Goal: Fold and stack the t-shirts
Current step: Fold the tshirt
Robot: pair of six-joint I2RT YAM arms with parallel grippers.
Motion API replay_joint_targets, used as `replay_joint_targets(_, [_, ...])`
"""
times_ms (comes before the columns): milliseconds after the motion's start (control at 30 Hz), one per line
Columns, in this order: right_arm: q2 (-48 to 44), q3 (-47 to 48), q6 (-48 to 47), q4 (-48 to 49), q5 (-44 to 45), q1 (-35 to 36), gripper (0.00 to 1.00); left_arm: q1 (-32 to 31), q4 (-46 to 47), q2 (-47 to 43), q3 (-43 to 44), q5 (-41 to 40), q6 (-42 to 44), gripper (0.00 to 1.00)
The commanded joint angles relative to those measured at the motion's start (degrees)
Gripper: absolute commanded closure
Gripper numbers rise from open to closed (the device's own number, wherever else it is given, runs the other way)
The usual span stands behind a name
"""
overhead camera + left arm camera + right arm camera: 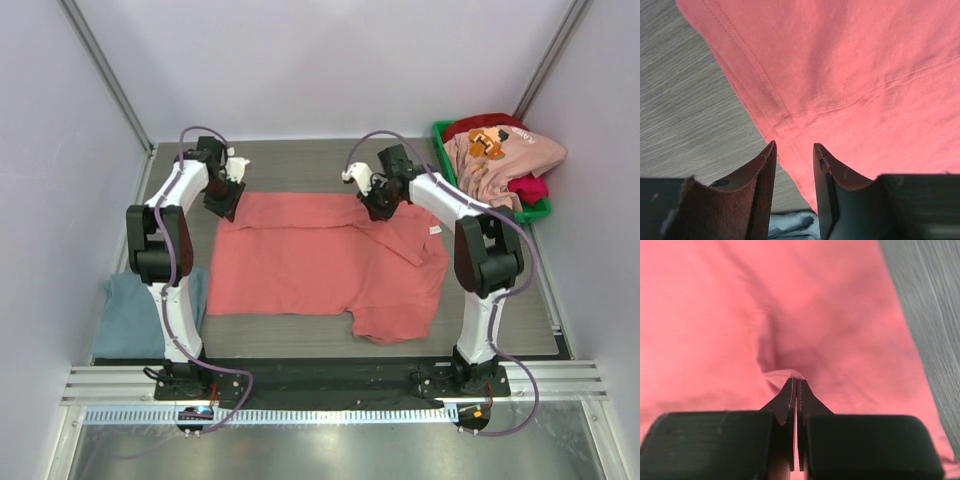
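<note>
A plain salmon-red t-shirt [320, 262] lies spread on the table, with one sleeve hanging toward the front. My left gripper [226, 200] is open just above the shirt's far left corner. In the left wrist view the fingers [794, 146] straddle the hem edge [785, 120] with nothing between them. My right gripper [378, 205] is shut on a pinch of the shirt in from its far edge [797, 380]. A grey-blue t-shirt [135, 312] lies at the left front. A light pink one with orange print [500, 155] and a crimson one [530, 188] are in the bin.
A green plastic bin [443, 130] stands at the far right corner and holds the two tees. The grey-blue tee also shows under the left fingers [790, 227]. Grey wood-grain table [300, 165] shows beyond the shirt. White walls close in on both sides.
</note>
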Motion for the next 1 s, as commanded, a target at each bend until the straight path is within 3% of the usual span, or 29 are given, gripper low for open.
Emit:
replay_joint_targets(0, [-9.8,-4.3,-1.6,0.1,1.7,6.0,0.99,0.2,0.9,-1.0,3.2,2.3,0.9,0.64])
replay_joint_targets(133, [-15.2,-10.2,2.0,-2.0,2.2,12.9,0.98,0.6,1.1,-1.2,3.3,2.8,1.5,0.64])
replay_joint_targets(267, [-17.5,-10.7,4.3,-5.4,2.8,15.0,0.81,0.9,1.0,-1.0,3.4,2.6,2.3,0.64])
replay_joint_targets(333, [-18.5,-10.0,4.4,-5.7,5.1,14.5,0.78,0.9,0.8,-0.4,4.6,2.5,3.1,0.63])
replay_joint_targets(433, [-17.2,-6.6,6.5,-4.1,6.0,9.9,0.78,0.9,-1.0,3.5,8.6,1.8,3.6,0.63])
replay_joint_targets(700, [-1.7,7.4,8.9,-2.3,8.1,-4.0,0.79,1.0,-16.0,20.9,36.4,3.3,0.9,0.63])
replay_joint_targets(967, [6.1,12.5,7.4,-2.3,10.9,-9.8,0.81,1.1,-15.6,26.7,38.5,1.8,-1.6,0.64])
